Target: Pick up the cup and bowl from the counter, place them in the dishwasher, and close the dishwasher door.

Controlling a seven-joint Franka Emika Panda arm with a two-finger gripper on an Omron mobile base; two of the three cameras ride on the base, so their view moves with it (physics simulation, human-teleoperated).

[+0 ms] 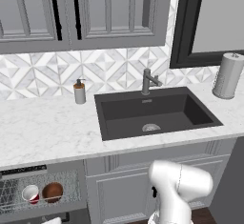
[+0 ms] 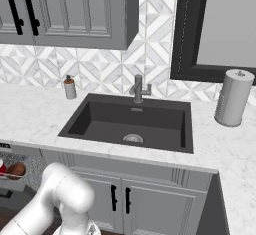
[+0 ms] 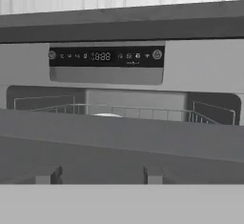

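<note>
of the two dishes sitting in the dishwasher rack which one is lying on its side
The cup, red with its white inside facing outward; the brown bowl sits right beside it.

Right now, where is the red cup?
The cup sits in the dishwasher's wire rack at the lower left of the left base view, just left of the bowl, below the counter.

- In my right base view the cup [image 2: 1,167] is cut by the nine o'clock edge.
- My arm's elbow hides the cabinet doors [image 1: 143,189] at five o'clock.
- In hand view the door's edge [image 3: 122,139] hides the rack's [image 3: 128,111] contents.
- The control strip's [image 3: 106,56] digits are too small to read.
</note>
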